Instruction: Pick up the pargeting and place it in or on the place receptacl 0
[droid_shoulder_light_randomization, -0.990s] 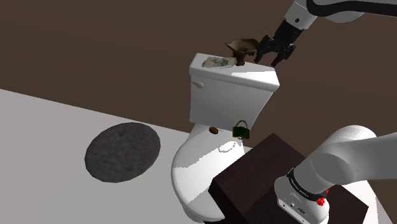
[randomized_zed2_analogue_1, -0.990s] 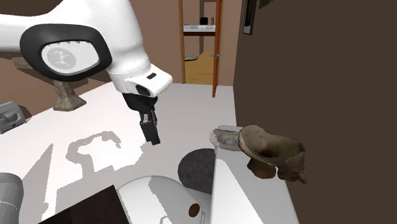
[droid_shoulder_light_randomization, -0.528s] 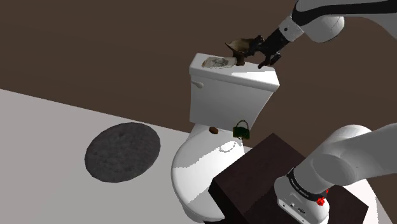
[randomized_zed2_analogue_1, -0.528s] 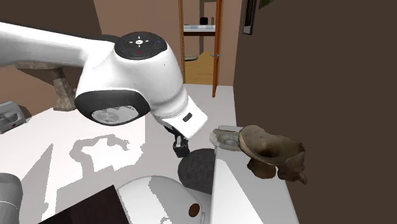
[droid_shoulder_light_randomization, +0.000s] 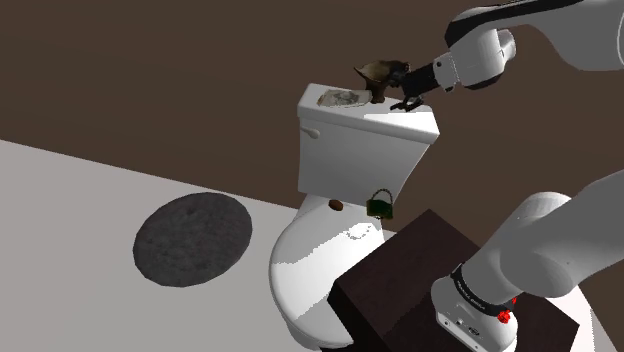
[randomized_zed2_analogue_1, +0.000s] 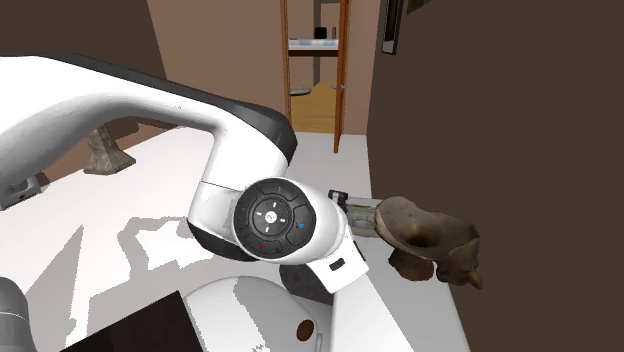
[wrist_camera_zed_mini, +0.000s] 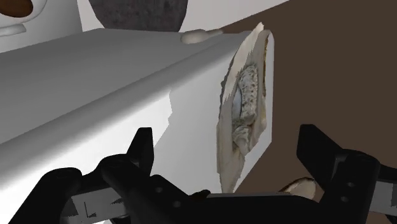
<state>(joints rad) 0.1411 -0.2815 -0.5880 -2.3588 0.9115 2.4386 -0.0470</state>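
Standing against a brown wall (droid_shoulder_light_randomization: 150, 60), a white toilet (droid_shoulder_light_randomization: 330, 250) serves as the work surface. Its tank lid (droid_shoulder_light_randomization: 400, 122) carries 2 things: the pargeting (droid_shoulder_light_randomization: 340, 98), a flat grey-beige slab with rough relief, and just beside it a brown bowl (droid_shoulder_light_randomization: 378, 72). A round grey rug (droid_shoulder_light_randomization: 193, 238) lies on the pale floor (droid_shoulder_light_randomization: 60, 220), and the dark stand (droid_shoulder_light_randomization: 400, 285) sits close to the toilet.

The second exterior view adds a wood-framed doorway (randomized_zed2_analogue_1: 314, 90) to a lit room, and the arm (randomized_zed2_analogue_1: 270, 215) covers part of the lid there. The shoulder view adds a small green thing (droid_shoulder_light_randomization: 379, 204) on the toilet below the tank.

In the wrist view the gripper (wrist_camera_zed_mini: 227, 137) has its fingers (wrist_camera_zed_mini: 141, 149) spread apart, clasping nothing. The pargeting lies ahead on the lid, in line with the gap between them and untouched, with the bowl's rim near 1 finger.
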